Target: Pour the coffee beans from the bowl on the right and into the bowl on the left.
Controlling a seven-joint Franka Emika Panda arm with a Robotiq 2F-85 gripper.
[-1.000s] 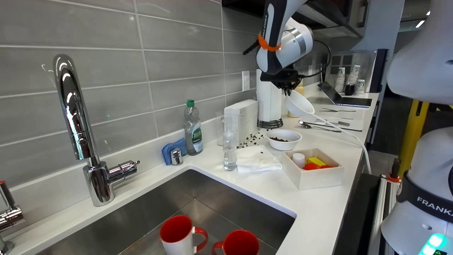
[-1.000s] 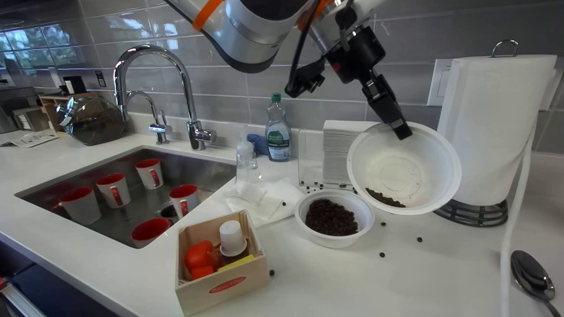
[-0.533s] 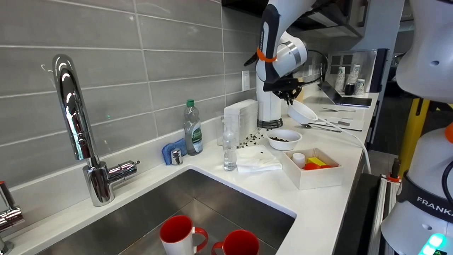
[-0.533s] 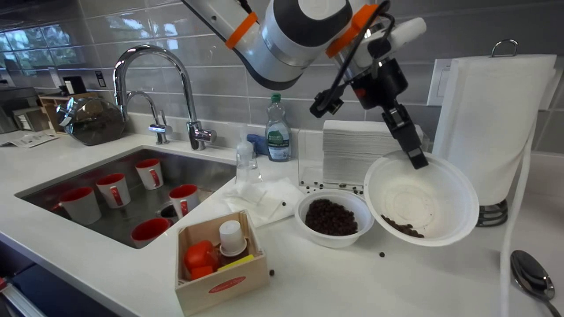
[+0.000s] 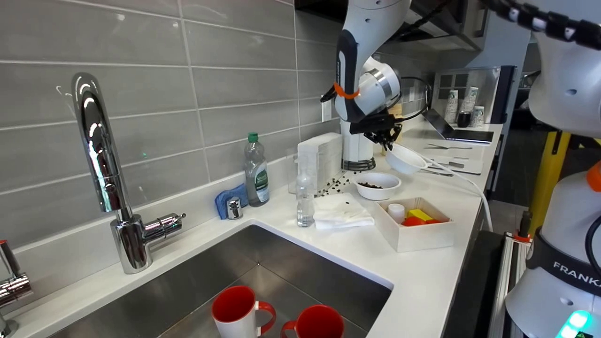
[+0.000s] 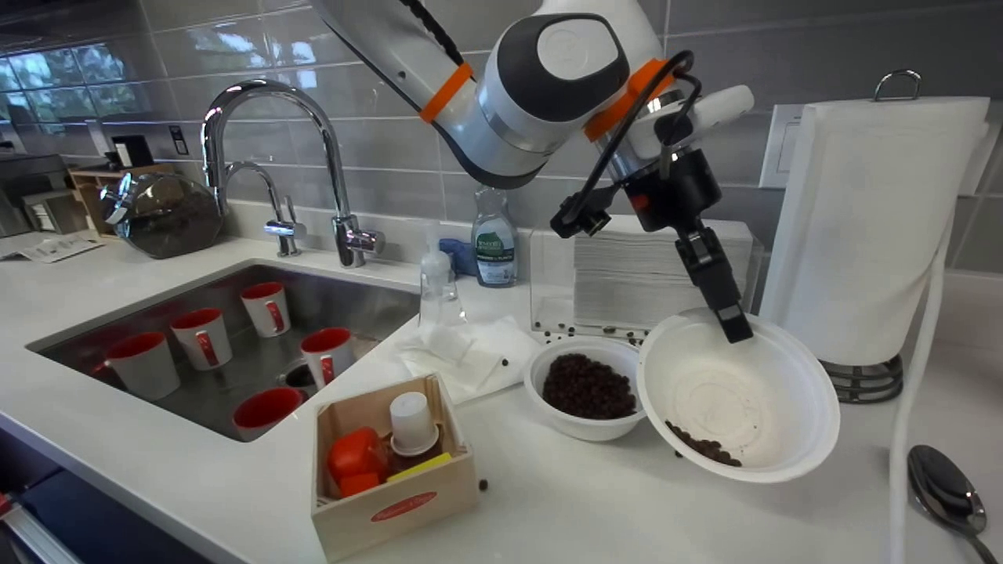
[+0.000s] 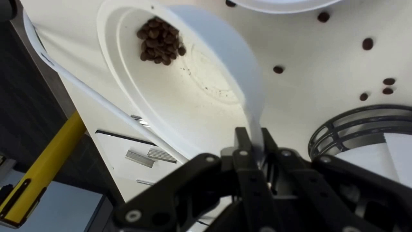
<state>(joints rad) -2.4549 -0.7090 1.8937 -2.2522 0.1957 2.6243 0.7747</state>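
Far left of the hand, in an exterior view: sink (image 6: 384, 309), containing red-lined mugs (image 6: 202, 341). Left of the hand, lower: wooden box (image 6: 392, 536), on the counter (image 6: 595, 501). Closer, left of and below the hand: receiving bowl (image 6: 584, 428), upright on the counter, with a broad heap of coffee beans (image 6: 589, 388). The hand (image 7: 254, 137): pinching the rim of the pouring bowl (image 6: 740, 384), which hangs tilted, a small cluster of beans (image 7: 159, 42) at its low lip, on the side away from the hand. Governing relation: the receiving bowl lies just left of the pouring bowl, rims near; contact cannot be told. The low lip appears to face the counter's front more than the receiving bowl; the coming move is probably to lower the pouring bowl to the counter beside the receiving bowl and let it go. Pour judged largely done. Right of the hand: paper-towel roll (image 6: 866, 227); lower, spoon (image 6: 944, 486).
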